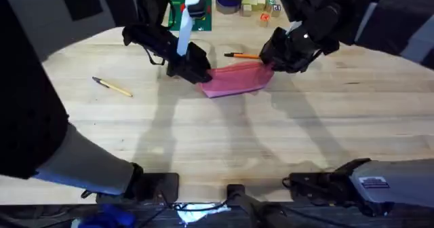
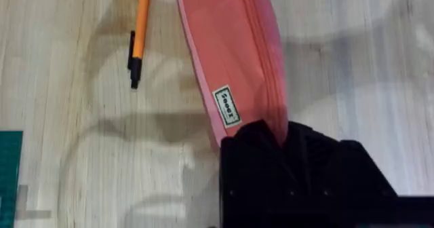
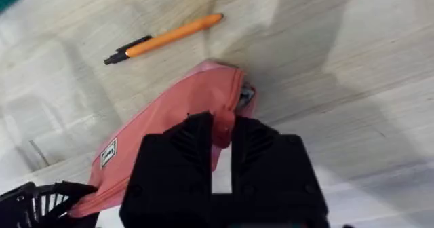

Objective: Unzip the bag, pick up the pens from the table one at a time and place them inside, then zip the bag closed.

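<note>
Both my claws pinch the limp pink bag (image 1: 237,79), left claw (image 1: 196,72) anchoring one end, right claw (image 3: 224,129) on the zipper pull; soft fabric, needs tension.

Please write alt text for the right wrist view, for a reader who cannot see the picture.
The right gripper, black, pinches the top edge of the pink bag near its zipper end. The bag is held up above the table. An orange pen with a black end lies on the wood beyond the bag, apart from it.
</note>
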Robot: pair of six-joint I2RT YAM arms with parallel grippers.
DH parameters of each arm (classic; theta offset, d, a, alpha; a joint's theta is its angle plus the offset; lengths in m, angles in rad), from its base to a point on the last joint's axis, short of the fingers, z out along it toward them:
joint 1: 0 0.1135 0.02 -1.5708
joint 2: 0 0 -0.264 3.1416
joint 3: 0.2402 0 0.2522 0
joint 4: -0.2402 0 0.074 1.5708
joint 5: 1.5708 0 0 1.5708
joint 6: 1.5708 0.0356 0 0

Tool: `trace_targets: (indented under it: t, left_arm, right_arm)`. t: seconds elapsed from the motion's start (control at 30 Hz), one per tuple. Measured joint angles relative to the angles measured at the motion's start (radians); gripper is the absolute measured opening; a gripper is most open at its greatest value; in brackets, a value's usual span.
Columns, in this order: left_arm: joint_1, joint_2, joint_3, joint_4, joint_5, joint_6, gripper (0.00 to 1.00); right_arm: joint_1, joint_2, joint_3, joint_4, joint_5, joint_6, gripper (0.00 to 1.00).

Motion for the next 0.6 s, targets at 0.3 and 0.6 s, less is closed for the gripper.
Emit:
trace_targets:
  t: [0.3,0.6]
  left_arm:
    - [0.004,0.0,0.0,0.0,-0.001,0.0,0.042]
    - [0.004,0.0,0.0,0.0,-0.001,0.0,0.042]
  right_arm:
    - [0.0,-0.036,-0.005,-0.014,0.007,0.0,0.042]
    - [-0.001,-0.037,-0.008,-0.014,0.007,0.0,0.03]
